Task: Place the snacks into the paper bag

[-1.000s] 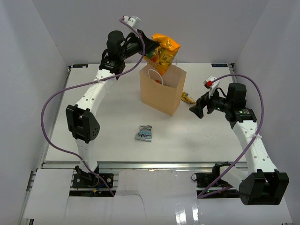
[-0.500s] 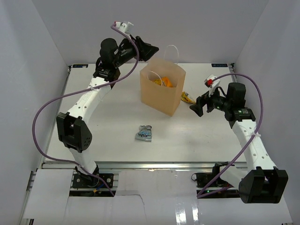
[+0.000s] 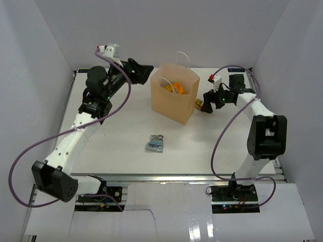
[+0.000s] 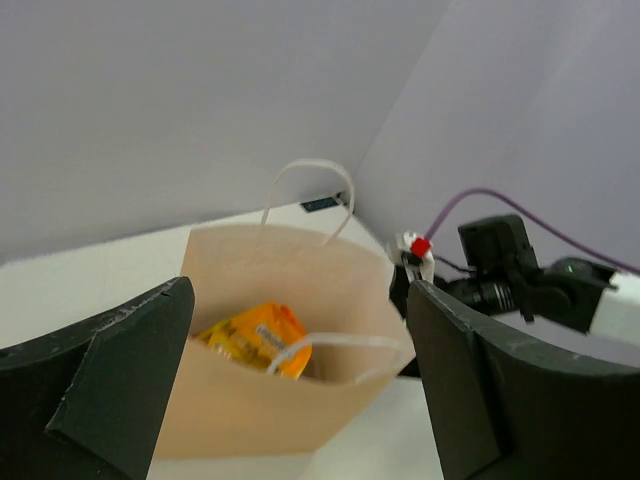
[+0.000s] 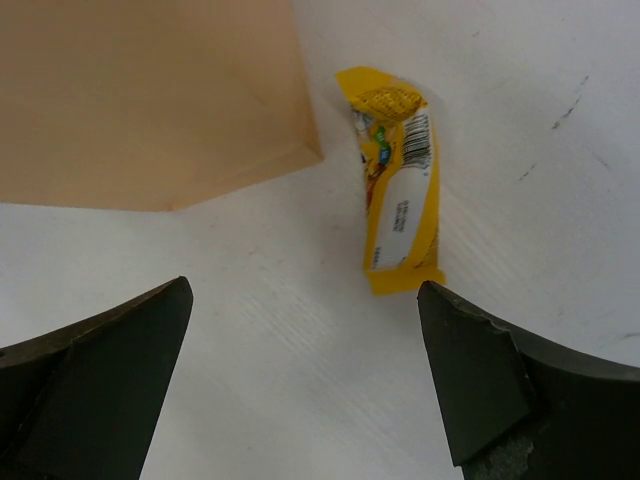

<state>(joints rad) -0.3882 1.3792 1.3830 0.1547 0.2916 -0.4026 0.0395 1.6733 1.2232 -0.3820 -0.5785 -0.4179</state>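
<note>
Your left fingers are spread wide and hold nothing. They hang just left of and above the mouth of the tall tan kraft paper bag, so I judge that arm is free for the next pick.

The small grey-blue crumpled pack lies flat on the white counter in front of the bag, well apart from both arms and not yet bagged.

The bag stands upright with its mouth facing up, so packets can drop straight in. Inside, toward the rear wall, you can see a large orange crinkly packet. Whether more lies beneath it I cannot tell, since the bag's walls hide the bottom. Of its white twisted-cord handles, one stands up at the back and one sags across the mouth, and that one could catch a falling packet.

To the right, a yellow wrapped bar lies flat on the counter just beside the bag's lower corner. Your right fingers are also spread wide and empty, poised over that bar. In the wrist view it sits off-centre in the gap, toward the finger farther from the bag. I judge you should centre over it before closing, and the bag's wall leaves little room on the near side.
</note>
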